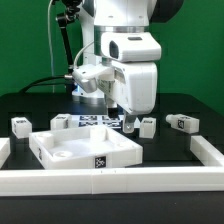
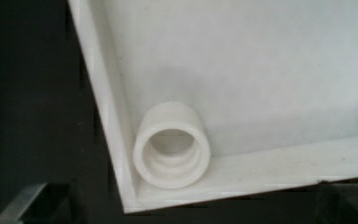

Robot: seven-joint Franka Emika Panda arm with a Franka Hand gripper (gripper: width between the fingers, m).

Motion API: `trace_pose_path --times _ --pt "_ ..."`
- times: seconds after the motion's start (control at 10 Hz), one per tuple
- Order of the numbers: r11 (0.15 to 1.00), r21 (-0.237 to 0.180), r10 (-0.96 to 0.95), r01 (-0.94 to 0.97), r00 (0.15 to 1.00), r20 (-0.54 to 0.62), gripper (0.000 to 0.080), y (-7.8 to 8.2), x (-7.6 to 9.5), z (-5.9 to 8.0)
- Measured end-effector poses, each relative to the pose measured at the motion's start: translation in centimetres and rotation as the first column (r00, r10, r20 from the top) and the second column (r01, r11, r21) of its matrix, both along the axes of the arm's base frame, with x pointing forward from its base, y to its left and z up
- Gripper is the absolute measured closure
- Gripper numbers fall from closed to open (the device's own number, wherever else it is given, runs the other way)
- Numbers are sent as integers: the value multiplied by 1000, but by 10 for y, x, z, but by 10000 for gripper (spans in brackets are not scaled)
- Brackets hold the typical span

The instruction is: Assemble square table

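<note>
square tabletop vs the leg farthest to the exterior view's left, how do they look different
The square tabletop is a wide, flat slab with a raised rim; the leg is a small, short block. The tabletop has a round socket in its corner; the leg shows none. Both are white, carry black-and-white tags and lie loose on the black table.

White barrier rail [image 1: 150,178] along the front of the black table [image 1: 165,150]; marker board [image 1: 98,122] farther back.
</note>
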State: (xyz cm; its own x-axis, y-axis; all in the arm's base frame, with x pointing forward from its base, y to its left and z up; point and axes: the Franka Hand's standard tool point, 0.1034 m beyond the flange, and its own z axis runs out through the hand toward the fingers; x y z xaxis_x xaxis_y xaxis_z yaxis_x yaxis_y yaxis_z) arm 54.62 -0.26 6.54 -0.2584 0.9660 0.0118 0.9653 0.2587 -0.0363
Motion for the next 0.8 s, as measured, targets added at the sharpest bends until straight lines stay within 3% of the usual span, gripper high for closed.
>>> trace_pose_path --times 0.2,0.6,0.8 --pt "988 -8 151 -151 988 -2 150 -5 -1 -1" --pt "965 9 262 -262 964 -34 150 -45 -24 -9" --pt "970 6 241 -241 970 -34 150 -45 -23 -9"
